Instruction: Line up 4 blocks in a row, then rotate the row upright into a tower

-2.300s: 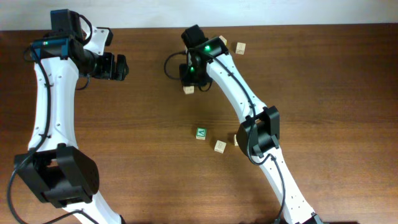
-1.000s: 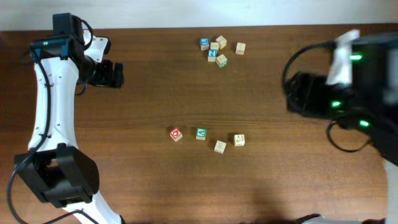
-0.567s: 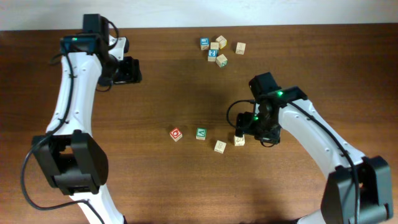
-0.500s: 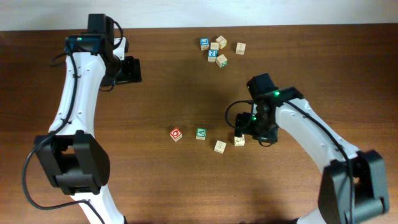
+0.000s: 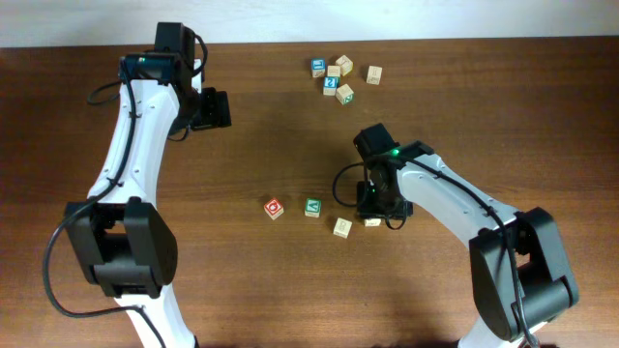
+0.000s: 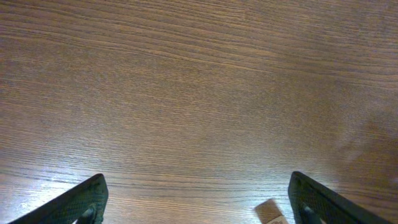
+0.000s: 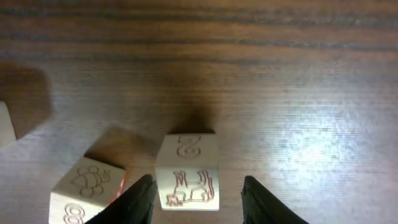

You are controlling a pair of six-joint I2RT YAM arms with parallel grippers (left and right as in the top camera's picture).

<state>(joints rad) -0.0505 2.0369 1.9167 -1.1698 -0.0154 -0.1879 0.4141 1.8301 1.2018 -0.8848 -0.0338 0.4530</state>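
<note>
right gripper: fingers apart, straddling the red-print block. One finger sits at or right against the block's side, the other shows a clear gap, so not clamped. Block sits flat on the table, between the tips

left gripper: fingers spread wide, nothing between them, over bare wood well away from the blocks

overhead: right gripper covers most of the red-print block, only its near edge shows. In a rough row beside it: engraved block, green-letter block, red-ring block, each apart from the next. Cluster of cubes at the far edge, well apart

hard to read:
- engraved block cut off at the frame bottom in the right wrist view
- another cube clipped at that view's left edge, face unreadable
- pale corner at the bottom of the left wrist view, can't tell what it is
</note>
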